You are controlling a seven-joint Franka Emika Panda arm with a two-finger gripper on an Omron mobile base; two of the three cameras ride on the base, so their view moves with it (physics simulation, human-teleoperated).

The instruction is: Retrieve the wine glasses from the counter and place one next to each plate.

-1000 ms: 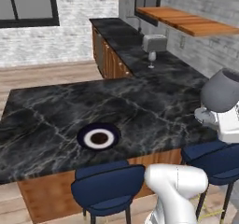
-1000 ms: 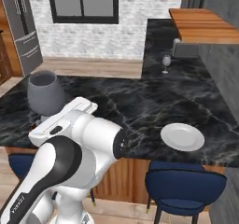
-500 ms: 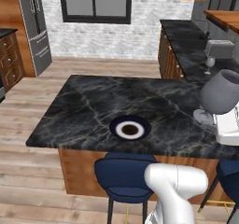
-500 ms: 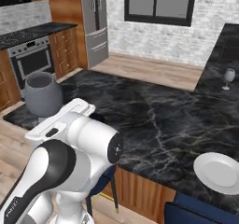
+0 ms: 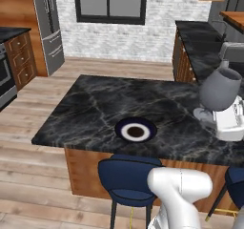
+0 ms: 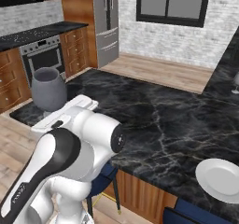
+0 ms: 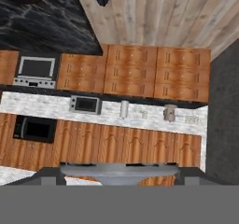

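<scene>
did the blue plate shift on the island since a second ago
No. The whole view swung with the base; the blue plate still lies by the island near edge, just above the blue stool.

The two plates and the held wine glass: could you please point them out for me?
dark blue plate (image 5: pixel 136 131), left base view, white ring.
white plate (image 6: pixel 221 179), right base view, flat middle.
wine glass (image 5: pixel 219 89), left base view, bowl.

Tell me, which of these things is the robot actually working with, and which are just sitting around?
Part of the job:
held wine glass
second wine glass on the far counter
blue plate
white plate

Just there:
blue stool
fridge
oven
window
</scene>
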